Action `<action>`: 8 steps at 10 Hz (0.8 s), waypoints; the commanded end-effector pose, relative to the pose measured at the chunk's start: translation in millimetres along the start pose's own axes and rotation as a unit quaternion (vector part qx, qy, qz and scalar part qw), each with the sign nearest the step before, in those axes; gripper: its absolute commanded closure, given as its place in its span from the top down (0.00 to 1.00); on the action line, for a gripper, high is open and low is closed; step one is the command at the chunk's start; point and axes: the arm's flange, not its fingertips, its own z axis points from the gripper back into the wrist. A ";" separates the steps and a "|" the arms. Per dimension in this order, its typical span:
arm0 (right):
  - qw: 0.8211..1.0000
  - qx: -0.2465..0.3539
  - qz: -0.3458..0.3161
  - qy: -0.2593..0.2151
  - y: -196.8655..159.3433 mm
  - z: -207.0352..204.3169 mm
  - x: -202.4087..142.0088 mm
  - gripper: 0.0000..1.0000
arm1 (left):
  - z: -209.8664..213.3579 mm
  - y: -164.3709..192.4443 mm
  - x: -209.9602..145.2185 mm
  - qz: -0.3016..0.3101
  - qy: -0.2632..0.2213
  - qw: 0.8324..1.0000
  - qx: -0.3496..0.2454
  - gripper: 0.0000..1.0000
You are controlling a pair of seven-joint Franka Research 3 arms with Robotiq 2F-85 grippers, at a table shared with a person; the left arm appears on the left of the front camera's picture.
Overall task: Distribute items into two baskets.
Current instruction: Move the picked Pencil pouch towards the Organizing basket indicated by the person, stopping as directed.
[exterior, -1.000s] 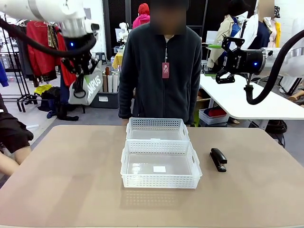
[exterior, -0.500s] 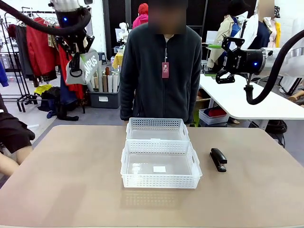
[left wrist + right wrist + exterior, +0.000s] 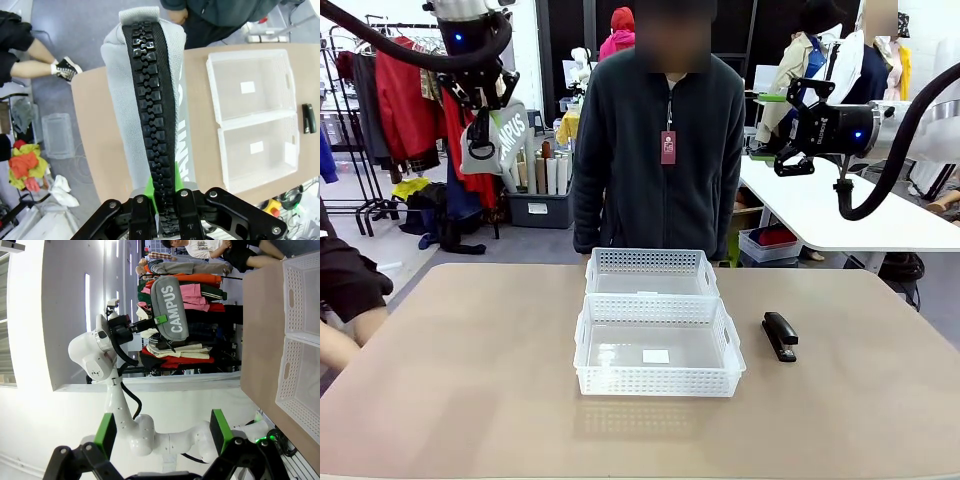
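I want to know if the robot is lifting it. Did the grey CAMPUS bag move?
Yes. The pouch in the left end effector went up, so it now hangs farther above the grey crate behind it.

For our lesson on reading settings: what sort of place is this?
Probably a robot test lab sharing space with a clothing storeroom: a white robot arm, hanging clothes, and a work table with baskets.

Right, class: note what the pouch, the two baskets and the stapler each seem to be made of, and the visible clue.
Pouch: grey fabric, matt and soft-looking, with a chunky black zip, probably plastic. Near basket and far basket: translucent white plastic, slightly glossy, moulded lattice walls. Stapler: black and smooth; plastic or painted metal, unclear.
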 end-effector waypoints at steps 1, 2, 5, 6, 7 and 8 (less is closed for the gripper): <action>1.000 -0.002 0.002 0.000 1.3 0.9 -0.6 1.00 | 2.4 1.4 -2.4 0.000 -0.001 1.000 0.001 0.00; 1.000 -0.002 0.002 0.000 1.3 0.9 -0.6 1.00 | 2.4 1.4 -2.4 0.000 -0.001 1.000 0.001 0.00; 1.000 -0.002 0.002 0.000 1.3 0.9 -0.6 1.00 | 2.4 1.4 -2.4 0.000 -0.001 1.000 0.001 0.00; 1.000 -0.002 0.002 0.000 1.3 0.9 -0.6 1.00 | 2.4 1.4 -2.4 0.000 -0.001 1.000 0.001 0.00; 1.000 -0.002 0.002 0.000 1.3 0.9 -0.6 1.00 | 2.4 1.4 -2.4 0.000 -0.001 1.000 0.001 0.00; 1.000 -0.002 0.002 0.000 1.3 0.9 -0.6 1.00 | 2.4 1.4 -2.4 0.000 -0.001 1.000 0.001 0.00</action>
